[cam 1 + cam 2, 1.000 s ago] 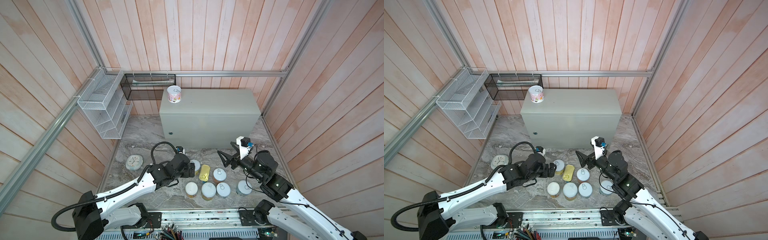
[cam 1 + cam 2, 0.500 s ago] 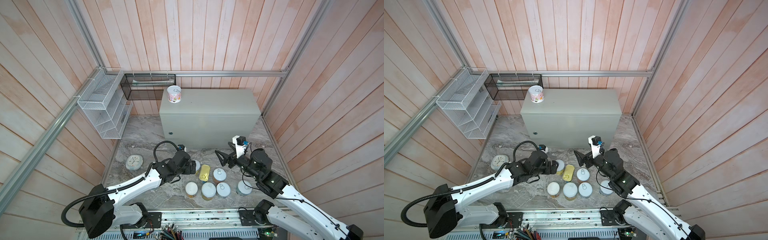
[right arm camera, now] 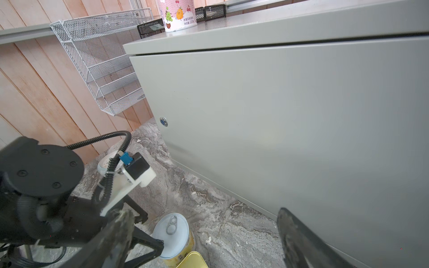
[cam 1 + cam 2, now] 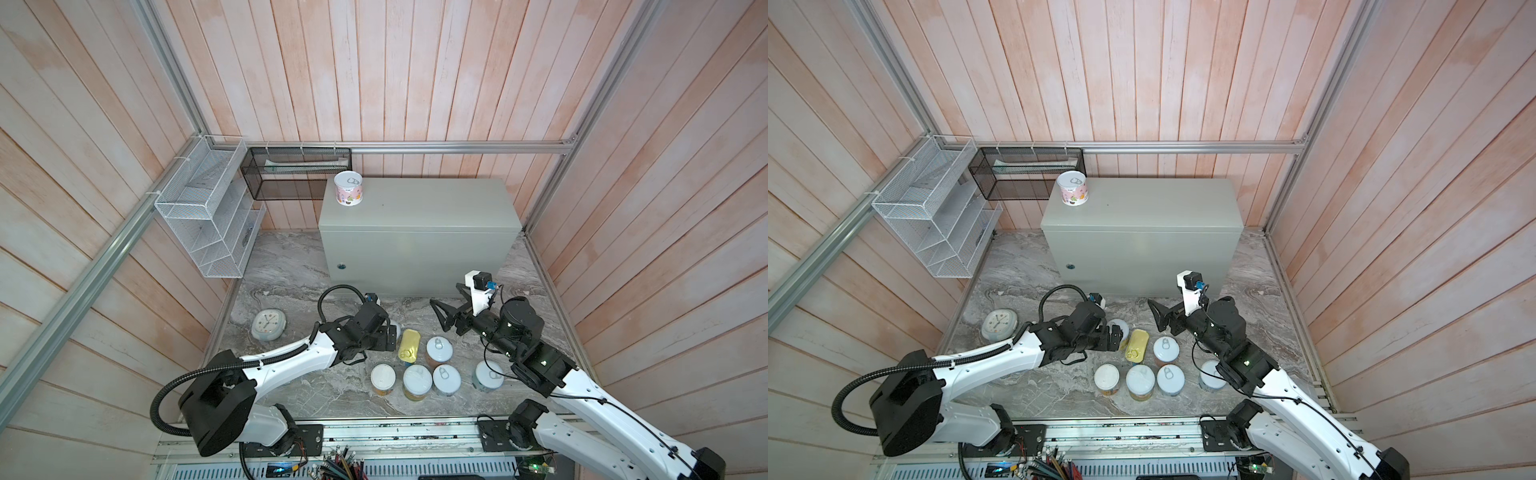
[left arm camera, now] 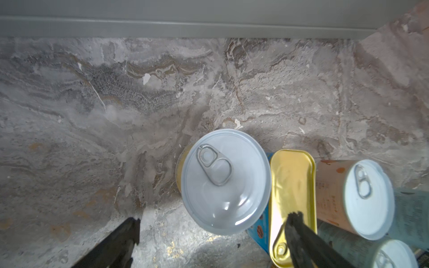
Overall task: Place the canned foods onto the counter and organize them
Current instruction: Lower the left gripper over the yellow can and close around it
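Observation:
A pink-labelled can (image 4: 348,188) (image 4: 1072,188) (image 3: 178,14) stands on the back left corner of the grey-green counter (image 4: 419,208) (image 4: 1142,212) (image 3: 278,116). On the marble in front stand a yellow can (image 5: 225,181) (image 3: 174,234) (image 4: 1120,325), a gold tin (image 4: 408,347) (image 4: 1137,345) (image 5: 292,183), an orange can (image 4: 439,347) (image 5: 366,197) and several more cans (image 4: 417,380). My left gripper (image 4: 390,332) (image 4: 1115,334) (image 5: 214,219) is open, low over the yellow can, one finger above the gold tin. My right gripper (image 4: 440,316) (image 4: 1158,316) (image 3: 203,214) hangs open and empty near the counter's front.
A pale-blue clock (image 4: 268,324) (image 4: 999,323) lies on the marble floor (image 4: 291,266) at the left. A white wire rack (image 4: 208,216) and a black mesh basket (image 4: 297,172) hang on the back left walls. Wooden walls close in on three sides.
My left gripper has crept right, further over the yellow can. My right gripper has barely moved, still open.

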Robot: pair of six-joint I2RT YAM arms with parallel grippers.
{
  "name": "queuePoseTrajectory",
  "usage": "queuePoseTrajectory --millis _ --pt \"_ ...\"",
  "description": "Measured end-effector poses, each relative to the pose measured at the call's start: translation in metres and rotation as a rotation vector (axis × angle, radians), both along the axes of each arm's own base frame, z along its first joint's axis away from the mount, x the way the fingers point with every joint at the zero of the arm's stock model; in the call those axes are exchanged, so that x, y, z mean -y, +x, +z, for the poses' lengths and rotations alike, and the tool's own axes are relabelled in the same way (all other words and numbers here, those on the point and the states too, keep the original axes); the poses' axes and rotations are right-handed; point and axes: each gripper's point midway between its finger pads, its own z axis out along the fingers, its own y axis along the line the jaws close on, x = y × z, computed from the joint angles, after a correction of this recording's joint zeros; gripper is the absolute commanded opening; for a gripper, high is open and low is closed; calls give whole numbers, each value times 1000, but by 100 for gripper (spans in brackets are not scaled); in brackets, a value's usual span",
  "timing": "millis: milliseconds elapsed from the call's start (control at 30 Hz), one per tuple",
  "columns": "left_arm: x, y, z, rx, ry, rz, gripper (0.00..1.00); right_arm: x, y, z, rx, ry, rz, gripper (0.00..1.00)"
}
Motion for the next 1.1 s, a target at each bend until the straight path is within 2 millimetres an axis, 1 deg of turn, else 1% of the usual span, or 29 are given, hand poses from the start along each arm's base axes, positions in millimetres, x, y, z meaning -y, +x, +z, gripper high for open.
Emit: queuePoseTrajectory --millis 100,300,433,600,800,1100 --pt "2 3 -5 -9 16 -3 100 0 0 1 4 3 0 97" --pt "0 9 -4 -1 7 13 100 -4 5 -10 -25 -20 1 97" --pt "-2 14 -2 7 1 23 100 -5 6 -11 -26 -21 1 97" --pt "7 13 -3 -8 -30 -6 100 -4 7 -10 -24 -19 -5 97" --pt "12 11 -17 -48 -20 -20 100 -3 8 -10 -24 -17 -15 97" --pt "15 13 -16 -40 -28 -30 100 -1 9 -10 -30 -13 -28 97"
